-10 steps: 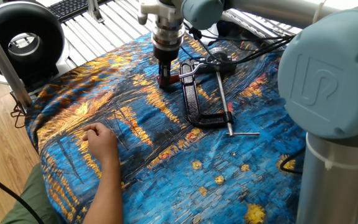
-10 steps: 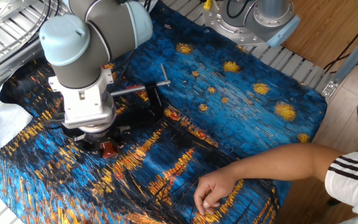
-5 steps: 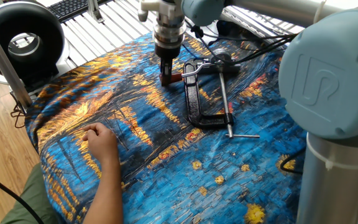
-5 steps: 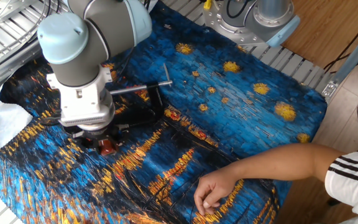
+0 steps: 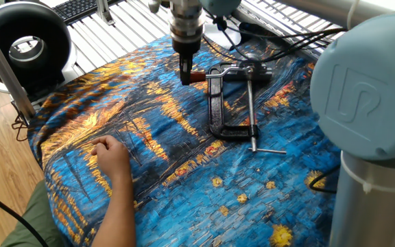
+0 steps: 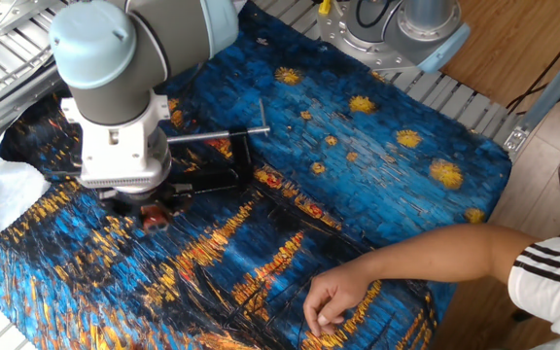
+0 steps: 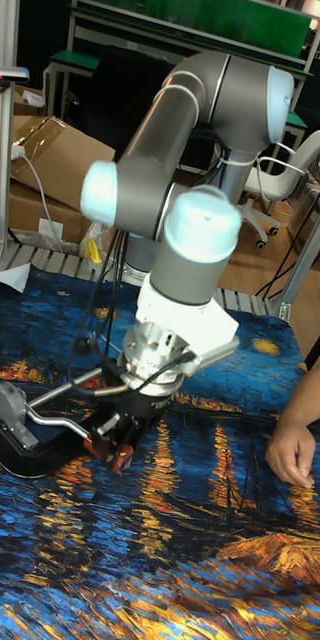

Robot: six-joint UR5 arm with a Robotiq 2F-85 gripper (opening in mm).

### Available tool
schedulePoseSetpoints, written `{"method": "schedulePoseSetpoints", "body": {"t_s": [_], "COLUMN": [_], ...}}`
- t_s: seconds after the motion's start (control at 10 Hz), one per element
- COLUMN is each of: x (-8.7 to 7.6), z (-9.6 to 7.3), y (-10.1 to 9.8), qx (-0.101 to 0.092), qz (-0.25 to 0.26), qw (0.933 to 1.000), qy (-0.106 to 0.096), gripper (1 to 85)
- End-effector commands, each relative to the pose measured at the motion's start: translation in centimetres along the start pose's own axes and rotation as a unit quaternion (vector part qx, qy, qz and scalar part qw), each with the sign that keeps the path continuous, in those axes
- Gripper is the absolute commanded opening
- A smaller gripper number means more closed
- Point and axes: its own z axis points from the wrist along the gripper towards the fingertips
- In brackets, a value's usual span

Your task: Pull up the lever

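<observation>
A black C-shaped clamp (image 5: 216, 104) lies on the blue and orange painted cloth (image 5: 184, 178). Its lever (image 5: 197, 76), a short silver arm with a dark red sleeve, points left from the clamp's far end. My gripper (image 5: 185, 73) comes straight down on it, and the fingers stand shut on the red sleeve. From the other side the lever (image 6: 154, 218) shows just under the gripper (image 6: 152, 206), with the clamp (image 6: 217, 181) behind it. In the tall view the sleeve (image 7: 121, 459) peeks out below the gripper (image 7: 118, 442).
The clamp's silver threaded rod (image 5: 251, 110) ends in a small crossbar (image 5: 269, 149). A person's hand (image 5: 112, 155) rests on the cloth near the front left. A black round device (image 5: 26, 40) stands at the back left. Cables (image 5: 280, 36) run behind the clamp.
My gripper has lifted a little with the red sleeve in it. The lever swung with it, and the clamp shifted slightly on the cloth. The hand stayed still.
</observation>
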Motion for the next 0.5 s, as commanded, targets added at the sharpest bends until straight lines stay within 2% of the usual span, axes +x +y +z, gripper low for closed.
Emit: {"method": "schedulePoseSetpoints", "body": {"t_s": [0.0,0.4], "x": [1.1,2.2], "z": [-2.2,-3.9], "y": [-0.7,-0.2], "qx": [0.016,0.029], "qz": [0.028,0.062], "qw": [0.9992,0.9968], "qy": [0.022,0.042], "gripper": [1.3,1.0]}}
